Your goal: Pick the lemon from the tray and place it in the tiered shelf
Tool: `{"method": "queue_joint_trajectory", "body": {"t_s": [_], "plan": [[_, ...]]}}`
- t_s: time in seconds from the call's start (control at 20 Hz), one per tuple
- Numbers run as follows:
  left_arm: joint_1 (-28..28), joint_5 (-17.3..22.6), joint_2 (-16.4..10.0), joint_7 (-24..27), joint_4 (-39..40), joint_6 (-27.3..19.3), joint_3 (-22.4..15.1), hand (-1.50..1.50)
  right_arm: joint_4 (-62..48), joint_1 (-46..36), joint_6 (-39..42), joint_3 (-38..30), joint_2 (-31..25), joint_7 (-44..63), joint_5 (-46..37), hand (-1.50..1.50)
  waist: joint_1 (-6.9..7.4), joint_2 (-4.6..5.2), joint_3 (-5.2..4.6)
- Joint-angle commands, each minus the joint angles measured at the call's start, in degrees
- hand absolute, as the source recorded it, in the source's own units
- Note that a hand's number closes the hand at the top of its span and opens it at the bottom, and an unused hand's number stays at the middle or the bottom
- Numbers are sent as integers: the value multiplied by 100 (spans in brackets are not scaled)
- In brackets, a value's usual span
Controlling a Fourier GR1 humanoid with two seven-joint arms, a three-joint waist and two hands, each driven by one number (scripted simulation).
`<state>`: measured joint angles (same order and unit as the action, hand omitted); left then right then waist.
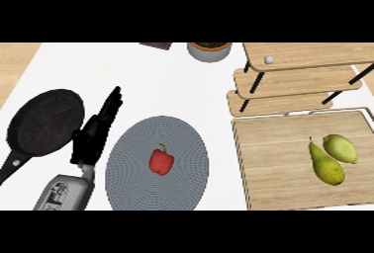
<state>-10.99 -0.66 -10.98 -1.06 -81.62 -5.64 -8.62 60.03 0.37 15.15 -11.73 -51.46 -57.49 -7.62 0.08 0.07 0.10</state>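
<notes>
A yellow-green lemon (340, 148) lies on the wooden tray (277, 163) at the right, touching a green pear (326, 165) just left of and below it. The wooden tiered shelf (300, 81) with black legs stands behind the tray at the upper right; a small grey ball (269, 60) rests on its top tier. My left hand (96, 131) is at the left of the counter, fingers straight and pointing away from me, holding nothing, far from the tray. My right hand does not show.
A grey round plate (131, 183) with a red bell pepper (162, 161) sits at centre. A black frying pan (45, 123) lies left of my hand. A grey pot with a plant (210, 51) and a dark object (156, 45) stand at the back.
</notes>
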Motion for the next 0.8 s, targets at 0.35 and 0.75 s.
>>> {"method": "queue_joint_trajectory", "body": {"t_s": [0.35, 0.75], "plan": [[131, -205, 154, -70, -284, -54, -47, 0, 273, 310, 83, -69, 148, -811, 103, -150, -24, -18, -9], [331, -262, 140, -1, -338, 63, 93, 0, 222, 278, -139, 100, 468, -704, -169, -150, -3, -8, -9]]}}
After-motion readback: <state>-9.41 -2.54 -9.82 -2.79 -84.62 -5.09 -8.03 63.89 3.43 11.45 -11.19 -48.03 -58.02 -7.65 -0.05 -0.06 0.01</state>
